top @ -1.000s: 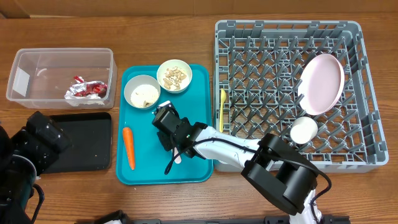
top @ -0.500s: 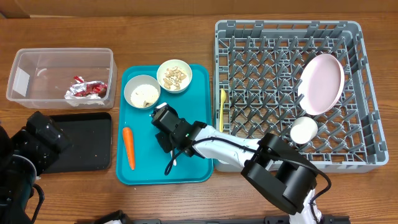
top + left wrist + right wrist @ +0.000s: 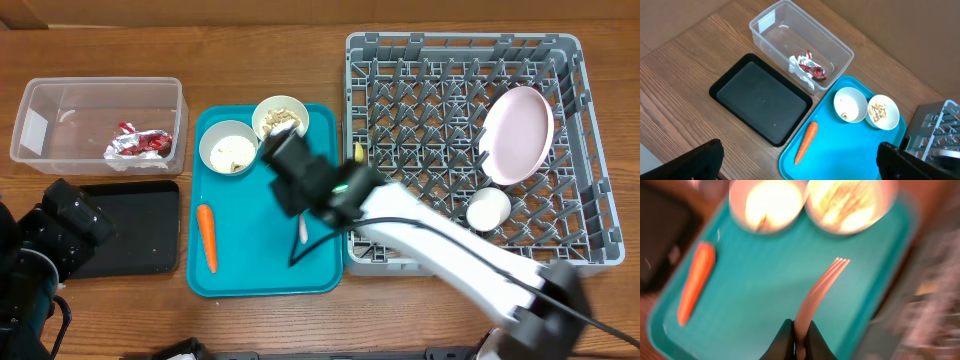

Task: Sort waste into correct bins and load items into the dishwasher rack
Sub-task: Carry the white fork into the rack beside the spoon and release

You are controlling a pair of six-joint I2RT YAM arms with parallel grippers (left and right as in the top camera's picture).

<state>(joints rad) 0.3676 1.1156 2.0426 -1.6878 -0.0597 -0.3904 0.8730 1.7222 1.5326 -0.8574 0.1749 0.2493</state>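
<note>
Fork: white plastic fork (image 3: pixel 817 287), tines pointing away from the wrist, over the teal tray (image 3: pixel 240 275). Looks lifted clear of it, though blur makes that a judgement.
Grip: right fingers (image 3: pixel 784 342) pinched together around the middle of the fork. Thin hold.
Left side: left fingers (image 3: pixel 700 162) spread wide, empty, parked above the black tray (image 3: pixel 130 230).
Nearby: carrot (image 3: pixel 207 238) on the teal tray. Rice bowl (image 3: pixel 228 148) and nut bowl (image 3: pixel 281 121) at its far edge, scraps inside.
Destination: dishwasher rack (image 3: pixel 460 45) just beside the teal tray. It already holds the plate (image 3: pixel 517 135) and cup (image 3: pixel 489 210).
Risk: the mid-fork pinch could let the fork swivel or slip. Low tines could snag the rack wall or pegs.
Hard to read: right wrist view smeared. Overhead, the arm covers the grip and part of the yellow utensil (image 3: pixel 358 175). No napkin in view.
</note>
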